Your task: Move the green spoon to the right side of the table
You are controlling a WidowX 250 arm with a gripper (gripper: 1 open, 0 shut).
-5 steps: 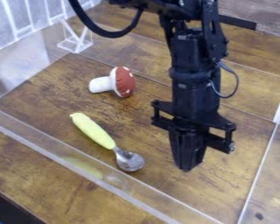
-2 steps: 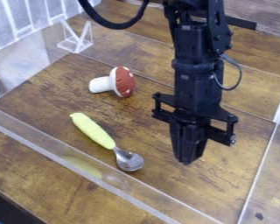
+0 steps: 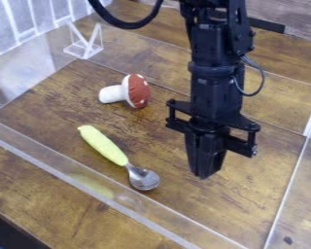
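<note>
One yellow-green spoon (image 3: pixel 116 157) lies near the bench's (image 3: pixel 67 107) front acrylic wall (image 3: pixel 106 187), its metal bowl toward the front right corner; the black gripper (image 3: pixel 205 175) hovers to its right, fingers together. A red-capped toy mushroom (image 3: pixel 125 91) lies farther back.

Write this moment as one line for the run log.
tool: shut, holds nothing | yellow-green spoon: on table, apart from tool | toy mushroom: on table, beyond spoon

lab-like tabletop (image 3: pixel 86 105), black robot arm (image 3: pixel 218 88), clear low walls (image 3: pixel 100 185)
</note>
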